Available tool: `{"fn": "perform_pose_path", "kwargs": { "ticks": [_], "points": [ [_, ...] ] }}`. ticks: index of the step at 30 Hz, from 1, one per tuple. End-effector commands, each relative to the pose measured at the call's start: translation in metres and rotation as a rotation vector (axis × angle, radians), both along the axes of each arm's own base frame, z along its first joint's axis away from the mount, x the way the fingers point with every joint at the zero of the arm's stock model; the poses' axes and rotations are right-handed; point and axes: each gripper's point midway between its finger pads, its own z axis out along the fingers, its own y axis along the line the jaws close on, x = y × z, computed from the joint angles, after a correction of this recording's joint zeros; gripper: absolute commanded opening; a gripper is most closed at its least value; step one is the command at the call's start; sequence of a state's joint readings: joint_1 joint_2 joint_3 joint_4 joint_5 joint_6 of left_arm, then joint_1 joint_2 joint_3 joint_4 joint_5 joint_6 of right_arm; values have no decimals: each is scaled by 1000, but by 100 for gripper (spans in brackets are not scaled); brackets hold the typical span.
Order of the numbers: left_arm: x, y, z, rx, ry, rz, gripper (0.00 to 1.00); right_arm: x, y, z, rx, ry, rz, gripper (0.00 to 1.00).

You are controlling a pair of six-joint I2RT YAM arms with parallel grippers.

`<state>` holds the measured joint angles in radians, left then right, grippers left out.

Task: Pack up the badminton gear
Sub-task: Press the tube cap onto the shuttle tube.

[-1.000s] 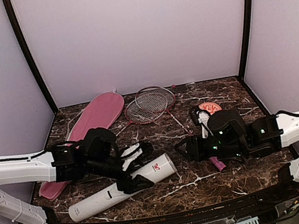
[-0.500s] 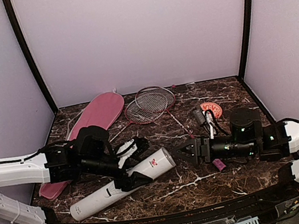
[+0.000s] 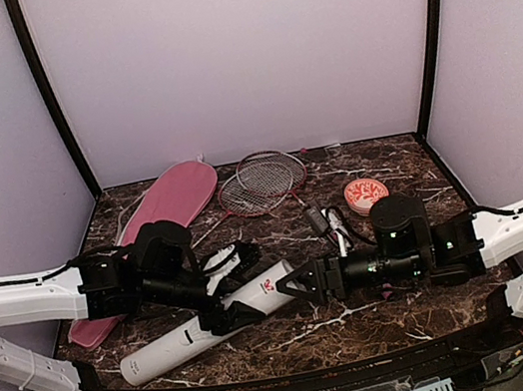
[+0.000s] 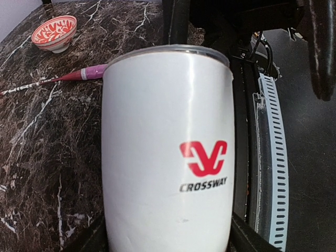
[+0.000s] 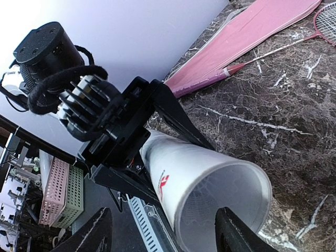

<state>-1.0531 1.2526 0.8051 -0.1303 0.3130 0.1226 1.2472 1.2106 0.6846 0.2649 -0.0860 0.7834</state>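
**Presently: open end presented for loading**

The left gripper (image 3: 230,292) is clamped across the tall white cylindrical tube with a red logo (image 3: 172,348), which is held up above the dark marbled table (image 3: 365,324). The tube's long axis runs near-left to far-right, with its open mouth at the right end. The right gripper (image 3: 294,286) sits just beside that mouth, in line with the axis, its jaws spread wide and the tube's open end seen between them. Judgement: the right arm is nearer for feeding.

Soft, even light from above, with a lilac cast on the walls (image 3: 237,58).
Overhead view crisp, only faint shadows on the dark bench (image 3: 326,331). Left wrist: a pale sheen streaks down the tube (image 4: 168,152). Right wrist: top left blows out white, and the near fingers (image 5: 236,236) are dark and soft.
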Motion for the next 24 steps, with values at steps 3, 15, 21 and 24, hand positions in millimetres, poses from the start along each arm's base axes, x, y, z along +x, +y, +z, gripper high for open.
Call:
{"fn": "perform_pose_path", "kwargs": {
  "ticks": [3,15,21,24],
  "points": [
    [6,-8,12,-45,-24,18,69,-26,33,22,109,26,125,66],
    [20,-10,11,-56,-23,105,68,-22,46,-10,64,182,45,63],
    [14,-16,-12,-15,42,80,68,-12,44,-40,36,284,-48,64],
    [15,-15,-36,71,59,67,68,-4,34,-63,-26,309,-125,64]
  ]
}}
